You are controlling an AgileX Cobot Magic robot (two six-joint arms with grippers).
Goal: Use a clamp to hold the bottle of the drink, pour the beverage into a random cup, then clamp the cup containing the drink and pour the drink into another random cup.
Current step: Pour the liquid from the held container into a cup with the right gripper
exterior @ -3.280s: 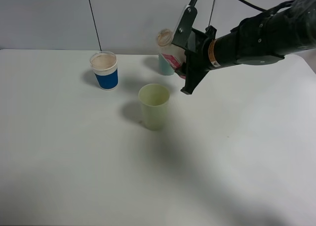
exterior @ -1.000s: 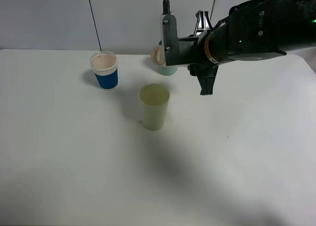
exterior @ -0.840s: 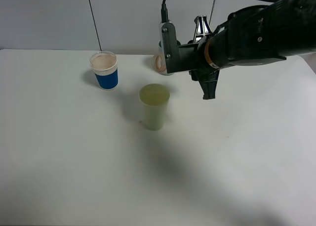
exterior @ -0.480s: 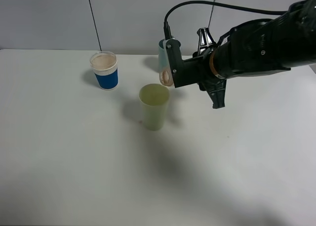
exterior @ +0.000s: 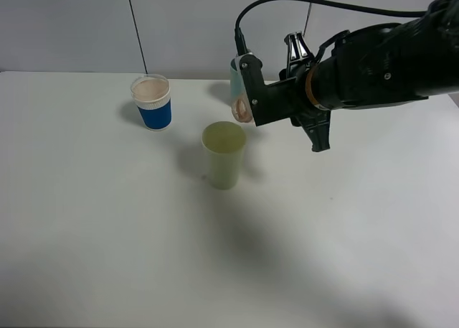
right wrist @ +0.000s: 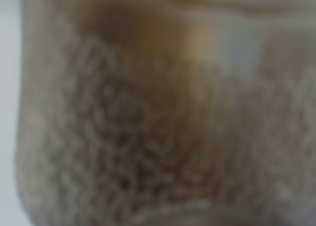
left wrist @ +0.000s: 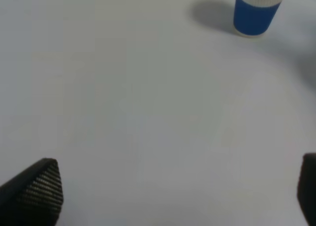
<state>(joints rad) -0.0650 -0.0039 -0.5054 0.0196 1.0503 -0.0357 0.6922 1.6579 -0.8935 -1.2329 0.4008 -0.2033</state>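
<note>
My right gripper (exterior: 259, 105) is shut on the bottle (exterior: 242, 111). It holds the bottle tipped on its side, with the open mouth facing left, just above and to the right of the pale yellow-green cup's (exterior: 224, 154) rim. I see no stream between mouth and cup. The right wrist view is filled by a blur of the bottle with the reddish-brown beverage (right wrist: 148, 112). The blue-and-white cup (exterior: 152, 102) stands to the back left and also shows in the left wrist view (left wrist: 256, 11). My left gripper (left wrist: 173, 191) is open over bare table.
A teal tumbler (exterior: 235, 77) stands behind the bottle, mostly hidden by the gripper. The thick black right arm (exterior: 387, 62) reaches in from the right above the table. The white table (exterior: 107, 235) spreads wide at the front and left.
The bottle has gone from upright to lying on its side. Over the last second the right gripper has hardly moved, keeping the mouth close to the yellow-green cup's rim.
</note>
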